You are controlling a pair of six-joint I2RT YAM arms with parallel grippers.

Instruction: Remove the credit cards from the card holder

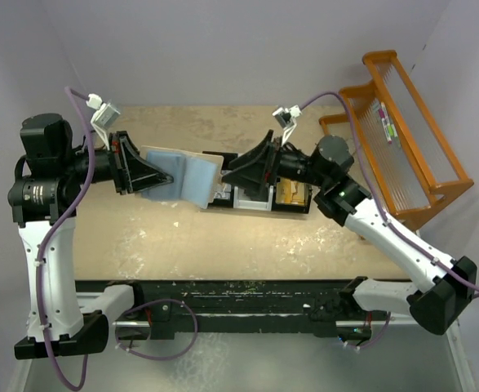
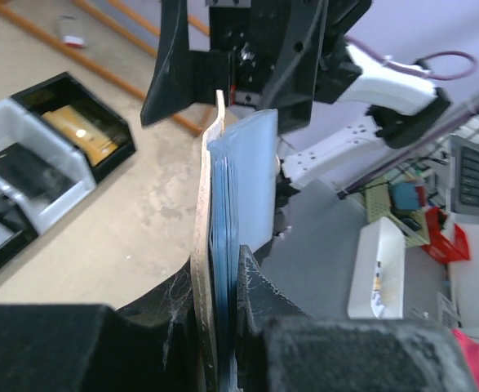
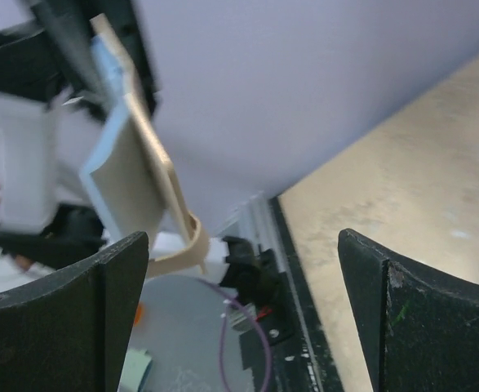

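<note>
Grip comes first: the left end effector (image 1: 167,176) is pressed onto the card holder (image 1: 186,175), pinching it at its 9 o'clock edge. In the left wrist view the two black fingers close on the tan outer face and the pale blue-grey inside flap, with thin bluish layers between them. I cannot tell if these layers are card edges or pockets. The holder seems to be held off the counter (image 1: 141,245), roughly flat, a little toward 10 o'clock from the counter's middle.

The right end effector (image 3: 241,238) is spread wide and holds nothing. In the top view it points at the free edge of the holder from the 3 o'clock side, very near to it. Whether it touches the holder, I cannot say. In its own camera the holder appears at 10 o'clock, outside the gap between the fingers.

The black tray (image 1: 263,198) lies just beside the holder at 4 o'clock, under the right arm. The orange rack (image 1: 410,139) stands at 2 o'clock, well apart.

To my judgement, the step in hand is the presenting of the holder for the first pull, and no card is out yet. The next move calls for the right fingers to line up with one card edge and close only on it, while the left grip opens.
</note>
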